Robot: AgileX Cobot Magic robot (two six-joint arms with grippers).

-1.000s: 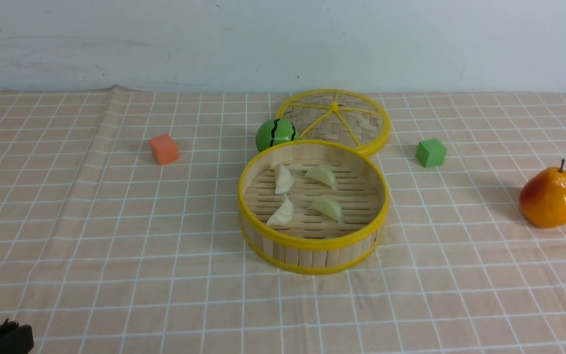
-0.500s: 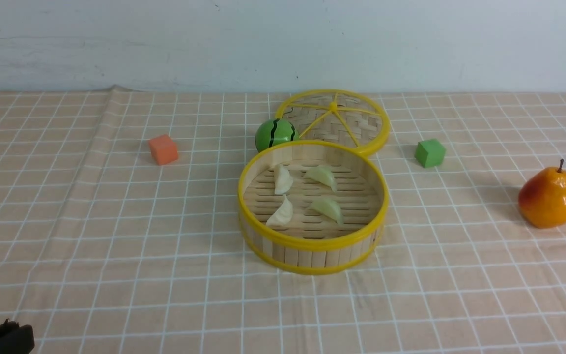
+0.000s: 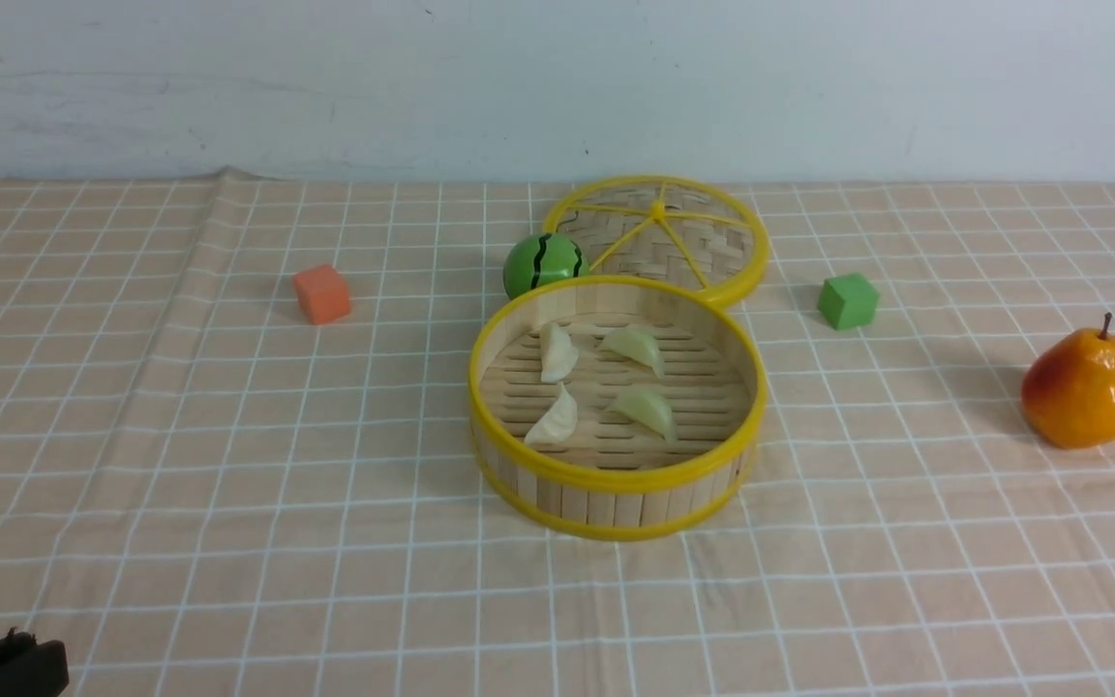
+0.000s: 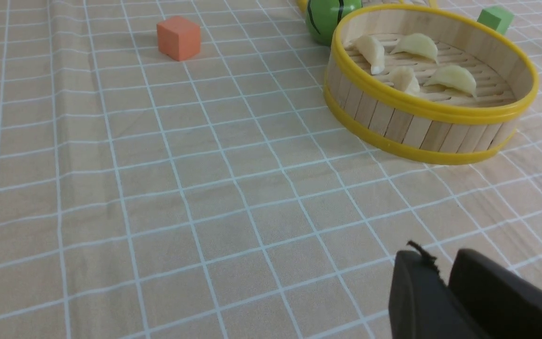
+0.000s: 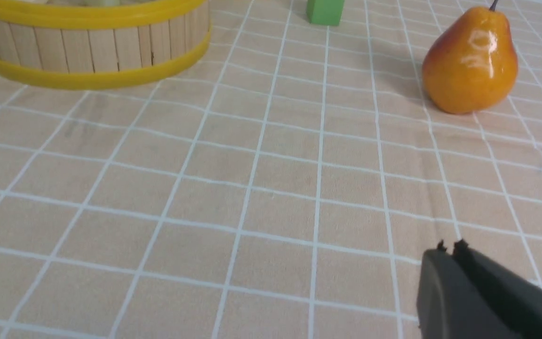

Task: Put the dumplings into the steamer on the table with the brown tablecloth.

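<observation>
From the front, all four dumplings (image 3: 606, 382) lie on the slatted floor of the steamer (image 3: 616, 479), mid-table on the brown tablecloth (image 3: 228, 465). In the left wrist view, the left gripper (image 4: 445, 278) shows its jaws partly open, empty. In the right wrist view, the right gripper (image 5: 452, 263) is closed, holding nothing. The dumplings look light, glossy and likely slippery; pinching across the plump middle seems safest.

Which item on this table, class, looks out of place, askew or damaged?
Little stands out. The flat woven lid with yellow spokes leans tilted behind the round bamboo steamer, and the tan grid tablecloth has a crease. All four pale crescent dumplings lie inside, nothing spilled.
</observation>
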